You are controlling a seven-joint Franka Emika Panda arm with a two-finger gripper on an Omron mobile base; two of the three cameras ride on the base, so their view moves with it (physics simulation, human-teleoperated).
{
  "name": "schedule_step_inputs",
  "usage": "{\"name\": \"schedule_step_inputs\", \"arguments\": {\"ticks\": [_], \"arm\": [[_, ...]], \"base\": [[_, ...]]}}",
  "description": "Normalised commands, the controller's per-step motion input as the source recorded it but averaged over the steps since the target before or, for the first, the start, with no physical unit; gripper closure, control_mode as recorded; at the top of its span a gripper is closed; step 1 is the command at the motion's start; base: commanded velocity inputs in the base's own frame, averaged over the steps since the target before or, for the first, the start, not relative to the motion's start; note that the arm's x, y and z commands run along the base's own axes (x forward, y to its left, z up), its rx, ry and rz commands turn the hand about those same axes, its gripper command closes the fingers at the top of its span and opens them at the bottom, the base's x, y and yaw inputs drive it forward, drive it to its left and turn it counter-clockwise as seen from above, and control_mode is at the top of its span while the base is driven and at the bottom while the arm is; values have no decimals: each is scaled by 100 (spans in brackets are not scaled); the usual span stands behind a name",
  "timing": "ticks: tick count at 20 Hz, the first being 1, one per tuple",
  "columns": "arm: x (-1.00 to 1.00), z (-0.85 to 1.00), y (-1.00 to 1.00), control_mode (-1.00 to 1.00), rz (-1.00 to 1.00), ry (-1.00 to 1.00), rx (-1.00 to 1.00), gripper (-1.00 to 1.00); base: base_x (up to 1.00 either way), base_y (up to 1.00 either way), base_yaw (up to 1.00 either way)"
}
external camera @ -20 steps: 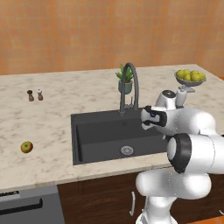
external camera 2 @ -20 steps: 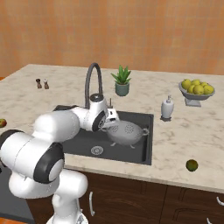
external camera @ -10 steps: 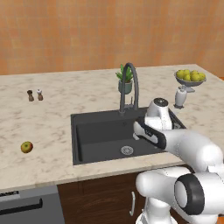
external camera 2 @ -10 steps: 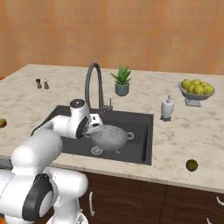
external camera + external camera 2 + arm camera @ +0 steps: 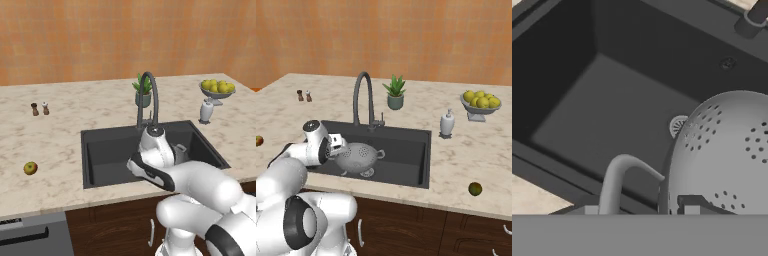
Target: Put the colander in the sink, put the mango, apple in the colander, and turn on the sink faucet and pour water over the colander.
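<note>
Perforated silver metal is what you carry: the colander [image 5: 357,156] hangs from the gripper [image 5: 336,145], whose jaws are closed on its rim by a side handle. It sits at centre left of the right base view, inside the sink [image 5: 406,145] and, as far as I can tell, just clear of the floor. In the hand view the bowl bulges at lower right, its handle loops at bottom centre, and the drain [image 5: 676,125] peeks out beside it.

To finish this step well, lower until the bowl's foot meets the basin floor, and level the wrist so the open mouth faces up. Keep it under the faucet [image 5: 362,97] spout, so the stream can land inside. I judge that letting go while it is tilted risks a roll; part the jaws only once it rests, then lift straight up clear of the rim.

The fruit waits on the counter: the apple [image 5: 30,168] at the left edge of the left base view, the mango [image 5: 474,188] at lower right of the right base view. Both lie well apart from the sink. No water runs.

Compared with a second ago, your arm has swung from the right side of the sink toward its front left. The colander has travelled with it, from mid-right of the basin to just left of its centre. Apple, mango and faucet are unmoved.
</note>
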Motion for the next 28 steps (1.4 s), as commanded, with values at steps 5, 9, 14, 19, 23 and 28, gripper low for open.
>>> {"name": "schedule_step_inputs", "arguments": {"ticks": [5,9,14,19,23,28], "arm": [[21,6,62,-100,0,0,0,100],[57,1,9,-100,-5,2,0,100],[48,0,0,-100,-9,1,0,100],[34,-26,0,-100,-5,2,0,100],[17,-55,0,-100,-2,0,0,100],[23,-56,-3,-100,-3,0,0,100]], "base": [[0,0,0],[0,0,0],[0,0,0],[0,0,0],[0,0,0],[0,0,0]]}}
